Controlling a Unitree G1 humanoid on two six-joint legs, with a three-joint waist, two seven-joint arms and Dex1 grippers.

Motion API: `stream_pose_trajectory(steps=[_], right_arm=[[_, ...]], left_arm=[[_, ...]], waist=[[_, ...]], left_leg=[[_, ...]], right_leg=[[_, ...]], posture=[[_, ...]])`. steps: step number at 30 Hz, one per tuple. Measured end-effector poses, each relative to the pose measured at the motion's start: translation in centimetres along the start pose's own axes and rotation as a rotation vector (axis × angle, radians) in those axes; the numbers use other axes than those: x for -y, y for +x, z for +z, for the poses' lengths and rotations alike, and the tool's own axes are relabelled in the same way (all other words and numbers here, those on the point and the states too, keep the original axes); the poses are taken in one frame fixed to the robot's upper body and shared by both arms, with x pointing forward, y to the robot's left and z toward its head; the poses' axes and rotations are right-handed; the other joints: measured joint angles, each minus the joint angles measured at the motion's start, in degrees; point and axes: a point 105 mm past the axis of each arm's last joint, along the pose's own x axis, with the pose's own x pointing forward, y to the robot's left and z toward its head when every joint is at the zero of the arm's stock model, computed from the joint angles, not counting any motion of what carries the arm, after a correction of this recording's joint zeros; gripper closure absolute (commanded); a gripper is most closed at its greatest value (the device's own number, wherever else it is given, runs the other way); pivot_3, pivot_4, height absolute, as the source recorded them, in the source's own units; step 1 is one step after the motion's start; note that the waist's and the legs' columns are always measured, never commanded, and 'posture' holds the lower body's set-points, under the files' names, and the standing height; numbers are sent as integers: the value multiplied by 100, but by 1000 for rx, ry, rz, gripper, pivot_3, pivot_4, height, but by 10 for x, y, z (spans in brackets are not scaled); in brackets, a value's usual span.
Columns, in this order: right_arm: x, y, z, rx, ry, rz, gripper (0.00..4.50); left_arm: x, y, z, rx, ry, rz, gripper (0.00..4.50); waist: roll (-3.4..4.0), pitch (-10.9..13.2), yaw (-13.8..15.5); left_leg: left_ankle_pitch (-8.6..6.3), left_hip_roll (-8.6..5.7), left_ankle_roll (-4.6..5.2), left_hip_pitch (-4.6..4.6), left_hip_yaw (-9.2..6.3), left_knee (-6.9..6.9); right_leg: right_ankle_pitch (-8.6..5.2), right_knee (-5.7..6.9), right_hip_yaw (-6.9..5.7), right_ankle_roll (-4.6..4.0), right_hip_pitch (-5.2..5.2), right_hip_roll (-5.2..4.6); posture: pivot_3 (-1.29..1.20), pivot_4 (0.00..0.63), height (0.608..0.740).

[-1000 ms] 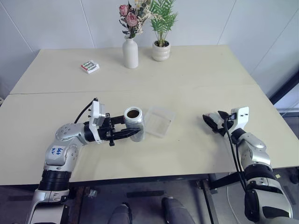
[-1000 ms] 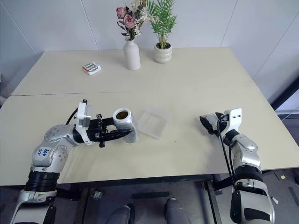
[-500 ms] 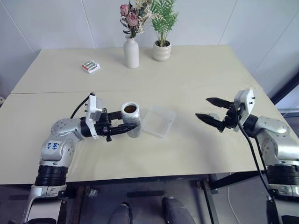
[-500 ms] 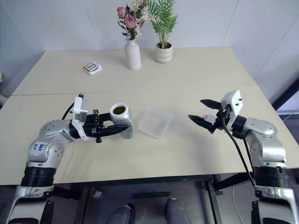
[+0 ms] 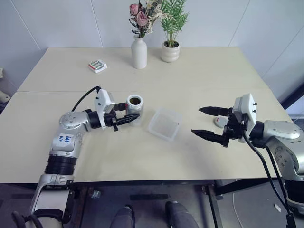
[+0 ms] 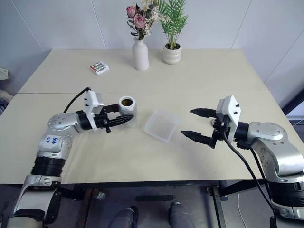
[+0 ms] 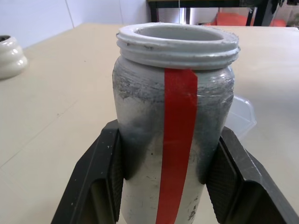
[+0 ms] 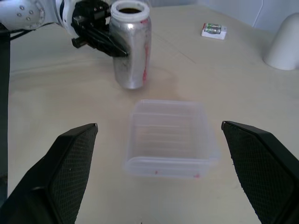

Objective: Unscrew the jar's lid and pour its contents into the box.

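Observation:
The jar [image 5: 134, 108] is a silvery can with a red stripe. It stands upright and lidless, with dark brown contents [image 5: 135, 100] showing in its mouth. My left gripper [image 5: 132, 114] is shut on its body, and the black pads [image 7: 108, 173] press both sides of the jar [image 7: 173, 135]. The clear plastic box [image 5: 165, 124] lies on the table just right of the jar, apart from it. My right gripper [image 5: 203, 123] hovers open, right of the box [image 8: 170, 137], with nothing between its fingers. A small pale cap, apparently the lid [image 5: 219, 121], lies on the table behind those fingers, partly hidden.
At the table's far side stand a white vase with flowers [image 5: 139, 53] and a small potted plant [image 5: 170, 51]. A small red-green-white pack [image 5: 97, 66] lies at the far left. A seam [image 5: 199, 90] crosses the table. The near edge [image 5: 156, 179] lies below both arms.
My right gripper rose off the table and swung in toward the box, fingers spread wide. My left gripper carried the jar a little farther back, off the box's edge. The camera shifted too.

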Motion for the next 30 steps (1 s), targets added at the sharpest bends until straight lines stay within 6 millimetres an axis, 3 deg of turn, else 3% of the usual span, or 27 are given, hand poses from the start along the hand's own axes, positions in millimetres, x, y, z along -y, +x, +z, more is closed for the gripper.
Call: stream_pose_trajectory(steps=[5,11,14,16,19,25,30], right_arm=[[-3,1,-2,10,9,-27,19],[-3,2,-4,18,18,-58,19],[-7,4,-6,30,30,-66,19],[-6,4,-6,33,35,-77,19],[-4,4,-6,42,41,-100,19],[-5,7,-5,67,53,-124,19],[-4,8,-6,75,62,-138,19]], left_arm=[[-8,21,11,33,95,3,2561],[-26,47,23,-21,437,70,2561],[-43,63,45,-74,817,152,2561],[-42,72,73,-55,1147,149,2561],[-32,87,90,4,1463,127,2561],[-33,115,63,-95,1819,-7,2561],[-29,127,56,-109,2061,-167,2561]], waist=[[-2,0,44],[-2,0,96],[-18,10,127],[-20,10,119],[-20,9,121],[-28,13,111],[-35,17,114]], left_leg=[[0,0,0,0,0,2],[-1,-3,2,-1,5,4],[-1,-6,2,-8,2,6],[-6,-12,10,-13,13,5],[-11,-18,19,-12,29,5],[-11,-19,19,-18,33,8],[-15,-19,19,-28,34,5]], right_leg=[[1,0,-1,1,0,1],[5,-4,4,7,0,0],[10,-9,6,16,-3,1],[16,-26,18,30,-2,-7],[19,-41,29,43,2,-12],[19,-40,32,49,-2,-5],[15,-45,35,55,-10,-3]], posture=[[0,150,740],[0,150,740],[0,150,740],[0,150,740],[0,150,740],[0,150,740],[0,150,740]])
